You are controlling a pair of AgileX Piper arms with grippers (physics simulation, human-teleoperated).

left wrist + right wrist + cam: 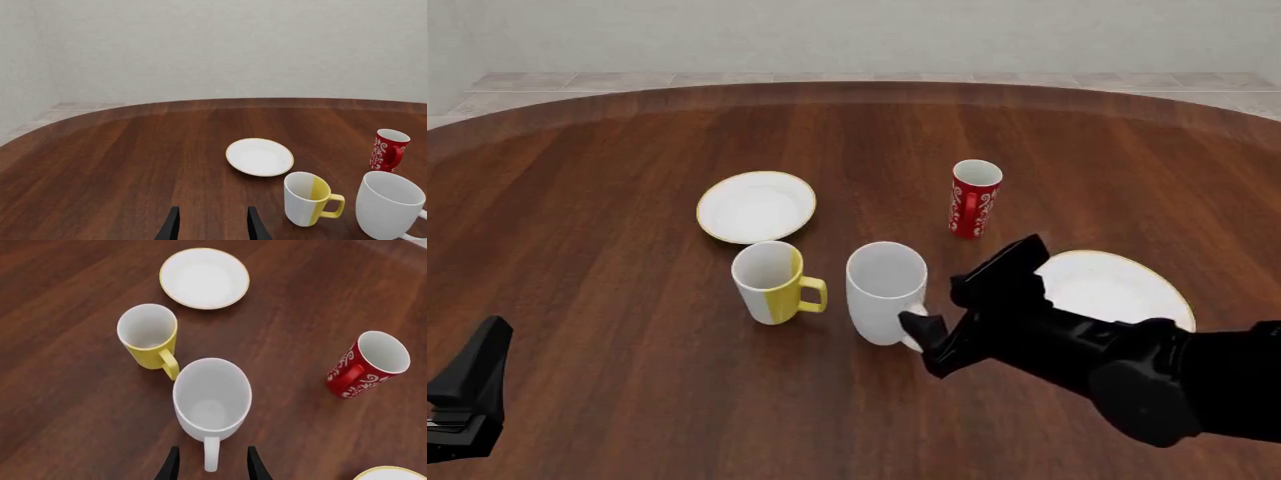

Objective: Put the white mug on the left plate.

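Right claw (pixel 211 465) is low over the surface (pixel 601 300), fingers apart on either side of the white mug's (pixel 886 292) handle, not clamped. That mug stands upright between the yellow mug (pixel 769 281) and big plate (pixel 1128 290), with the left plate (pixel 757 206) beyond. Left claw (pixel 212 225) hangs open, well apart.

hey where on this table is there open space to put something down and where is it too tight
Bare wood runs wide left of the small plate and the yellow-handled mug, also along the far edge behind the red cup. It is crowded mid-table: that mug stands close beside the white mug, whose handle sits between the right pincer's fingers, with the big plate off to the right.
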